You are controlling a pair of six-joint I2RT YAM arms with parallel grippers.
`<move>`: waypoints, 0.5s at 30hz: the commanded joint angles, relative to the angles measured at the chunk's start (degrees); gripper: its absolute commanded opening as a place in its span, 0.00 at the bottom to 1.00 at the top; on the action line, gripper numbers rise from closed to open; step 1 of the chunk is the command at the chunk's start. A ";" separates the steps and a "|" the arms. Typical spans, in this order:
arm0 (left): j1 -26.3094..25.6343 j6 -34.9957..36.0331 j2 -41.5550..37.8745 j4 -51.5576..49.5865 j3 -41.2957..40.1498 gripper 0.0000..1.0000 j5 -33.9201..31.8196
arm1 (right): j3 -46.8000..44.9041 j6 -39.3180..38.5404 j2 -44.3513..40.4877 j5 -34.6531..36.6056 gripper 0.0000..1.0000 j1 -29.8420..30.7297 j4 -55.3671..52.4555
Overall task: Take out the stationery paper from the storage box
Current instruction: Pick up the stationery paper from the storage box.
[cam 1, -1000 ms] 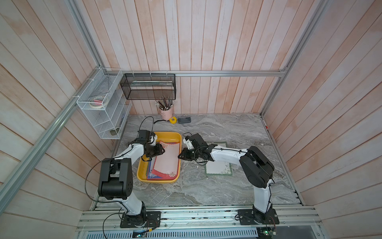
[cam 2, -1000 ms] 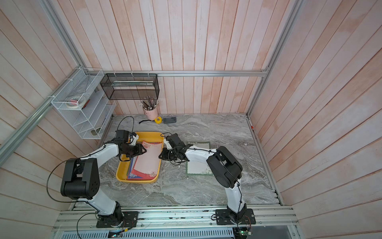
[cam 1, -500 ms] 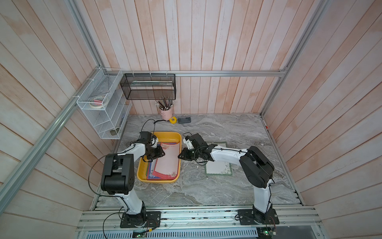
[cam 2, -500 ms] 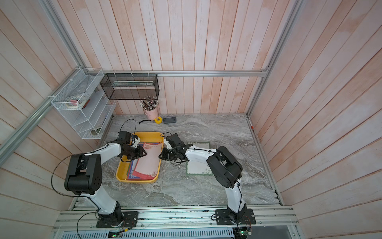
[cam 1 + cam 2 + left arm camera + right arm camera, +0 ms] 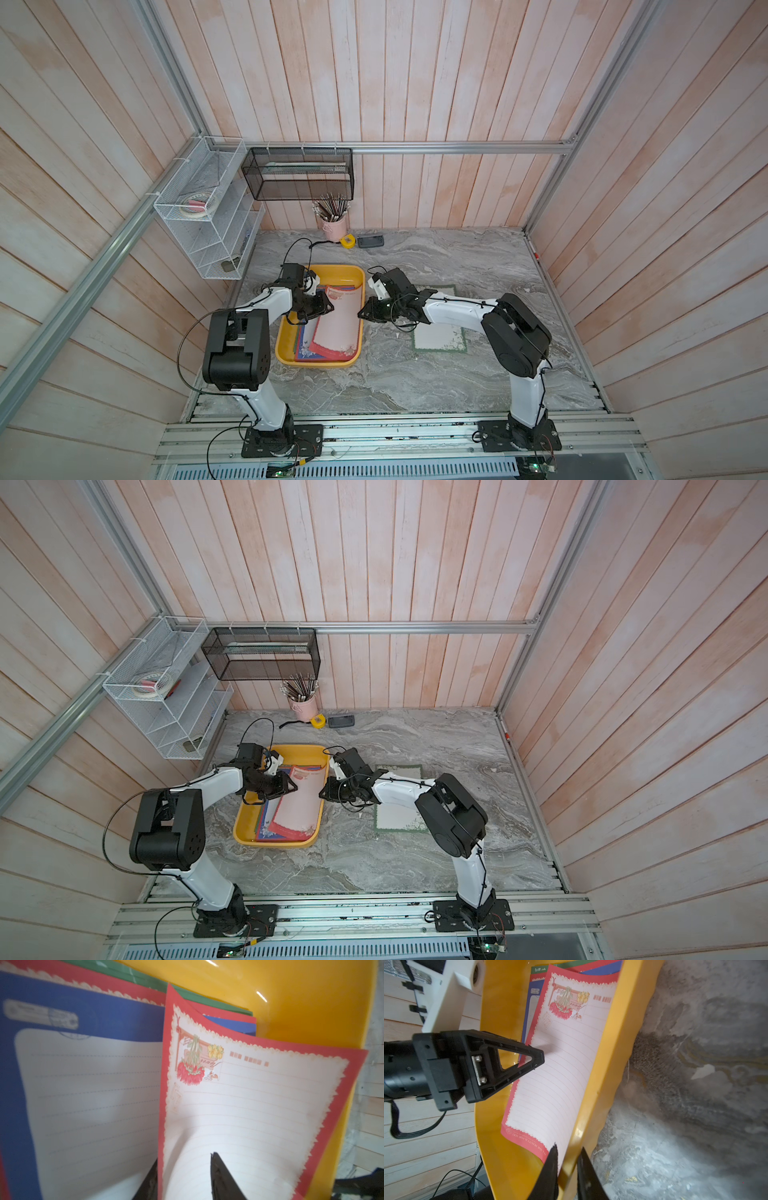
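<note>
Risk: red-bordered sheet (image 5: 249, 1118) buckles or slips, since left gripper (image 5: 185, 1180) has only its bowed edge between its fingers. Left arm reaches low over storage box (image 5: 291, 357) from 9 o'clock, fingers part open at sheet. Right gripper (image 5: 566, 1169) at 3 o'clock straddles box wall, fingers narrow, clamping it. Remaining stack in box.

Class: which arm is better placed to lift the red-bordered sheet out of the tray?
Left. Its gripper is already around the red-bordered sheet's edge, while the right gripper clamps the tray wall, steadying it.

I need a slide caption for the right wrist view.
Right gripper clamps the yellow box wall; left gripper is part open at red-bordered sheet.
</note>
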 commanded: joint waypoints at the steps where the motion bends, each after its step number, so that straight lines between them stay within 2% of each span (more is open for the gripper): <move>1: 0.30 -0.82 -0.29 1.56 0.61 0.39 3.44 | 0.40 0.14 0.99 0.02 0.19 -0.36 1.57; 8: 0.30 -1.00 0.71 1.24 0.63 0.38 4.11 | 0.98 0.18 1.40 -0.46 0.19 -0.33 1.42; 15: 0.22 -1.09 2.15 0.42 1.06 0.48 4.08 | 1.03 0.12 1.42 -0.42 0.19 -0.34 1.42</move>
